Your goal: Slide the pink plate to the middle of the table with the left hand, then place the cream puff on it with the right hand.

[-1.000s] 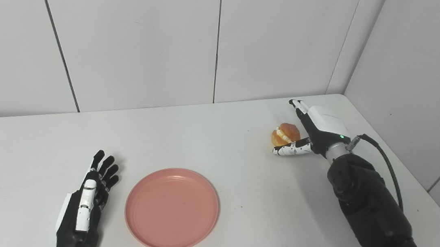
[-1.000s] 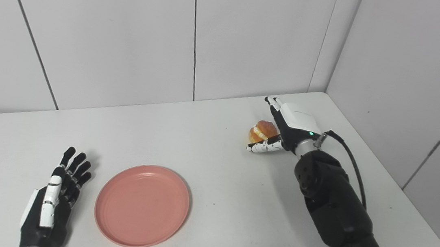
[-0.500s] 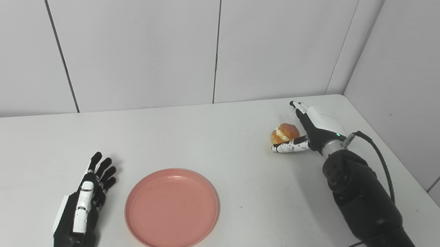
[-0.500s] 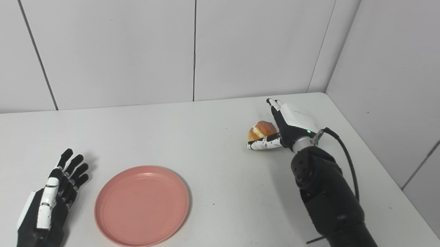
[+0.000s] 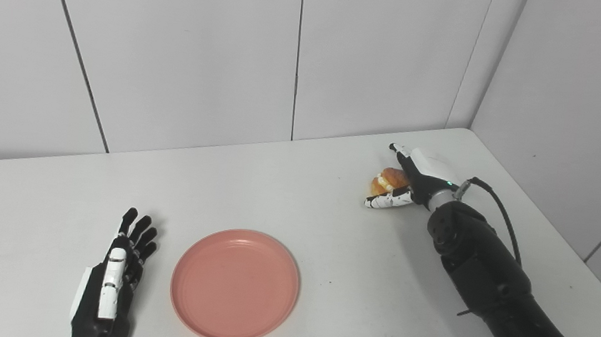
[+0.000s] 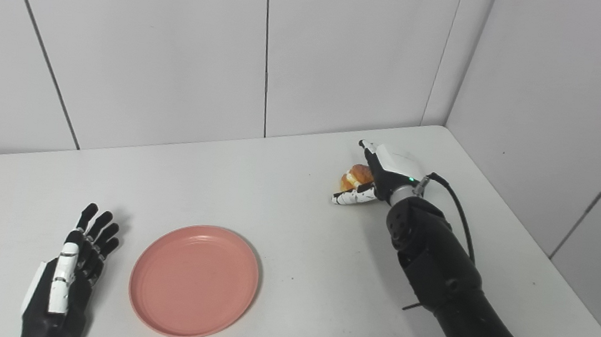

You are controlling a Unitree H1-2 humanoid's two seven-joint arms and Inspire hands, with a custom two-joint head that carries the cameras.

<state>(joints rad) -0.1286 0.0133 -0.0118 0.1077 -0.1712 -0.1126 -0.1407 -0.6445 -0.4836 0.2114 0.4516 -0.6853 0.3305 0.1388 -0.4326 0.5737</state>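
The pink plate [image 5: 235, 285] is seen lying flat on the white table [image 5: 295, 218], toward the near left of centre, and nothing is held in it. Just beside its left rim, without contact, the left hand [image 5: 109, 288] is laid on the tabletop with its fingers stretched forward and slightly apart, and nothing is grasped by it. The cream puff [image 5: 386, 181] is found well apart from the plate, near the far right corner of the table, resting on the surface. It is flanked by the right hand [image 5: 414, 177]: the fingers [image 5: 400, 152] are reached over its far side and the thumb [image 5: 386, 201] is laid along its near side. The puff appears to be touched by the palm, but whether it is actually gripped cannot be told.
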